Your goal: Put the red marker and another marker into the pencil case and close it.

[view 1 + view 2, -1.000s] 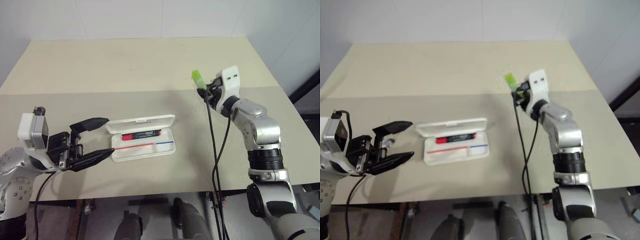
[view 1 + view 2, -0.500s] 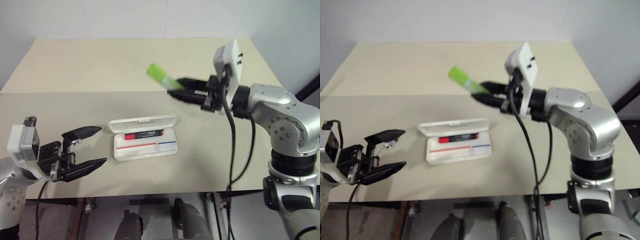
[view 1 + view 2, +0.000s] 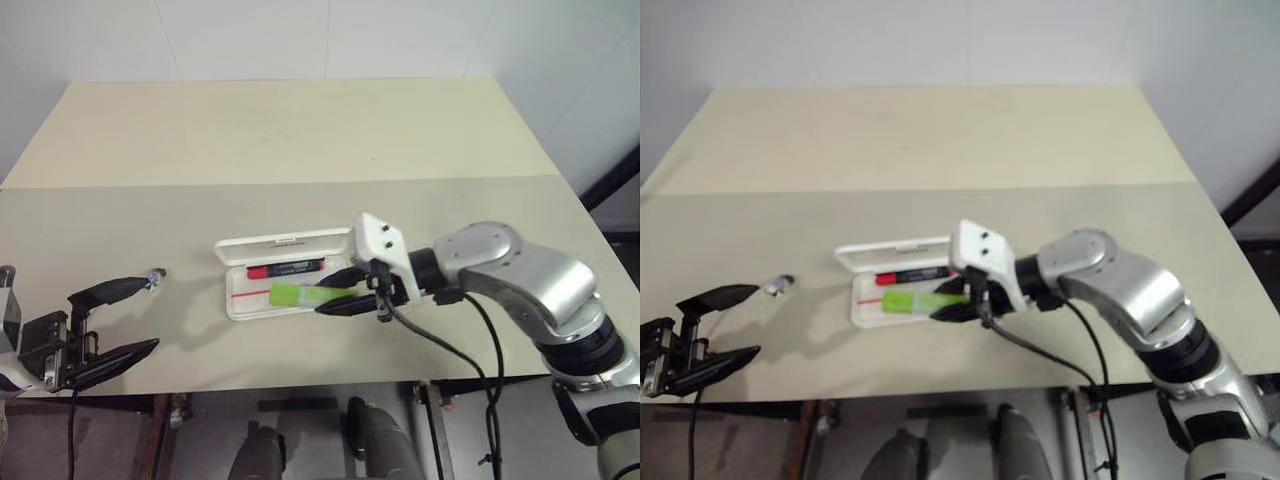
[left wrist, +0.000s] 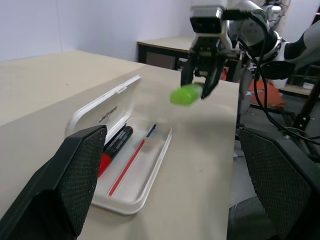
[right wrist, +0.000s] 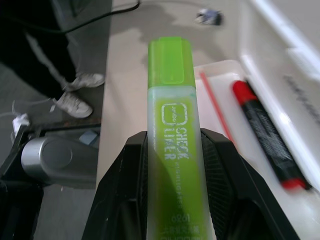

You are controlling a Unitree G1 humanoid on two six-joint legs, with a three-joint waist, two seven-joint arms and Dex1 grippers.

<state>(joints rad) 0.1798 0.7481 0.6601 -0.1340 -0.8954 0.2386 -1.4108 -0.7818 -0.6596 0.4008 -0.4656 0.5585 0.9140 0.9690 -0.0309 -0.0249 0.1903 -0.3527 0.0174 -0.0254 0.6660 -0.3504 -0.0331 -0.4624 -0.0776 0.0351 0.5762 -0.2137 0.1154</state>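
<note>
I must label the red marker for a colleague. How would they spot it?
On the beige table lies an open white pencil case. Inside its tray, beside the hinged lid, lies the red marker: slim, dark-barrelled, red-ended, unlike the chunky lime-green marker held above it.

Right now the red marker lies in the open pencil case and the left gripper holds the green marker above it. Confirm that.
One thing is wrong: the right gripper, not the left, holds the green marker, as the left eye view shows. The left gripper stands open, off to the side. The red marker does lie in the open pencil case.
</note>
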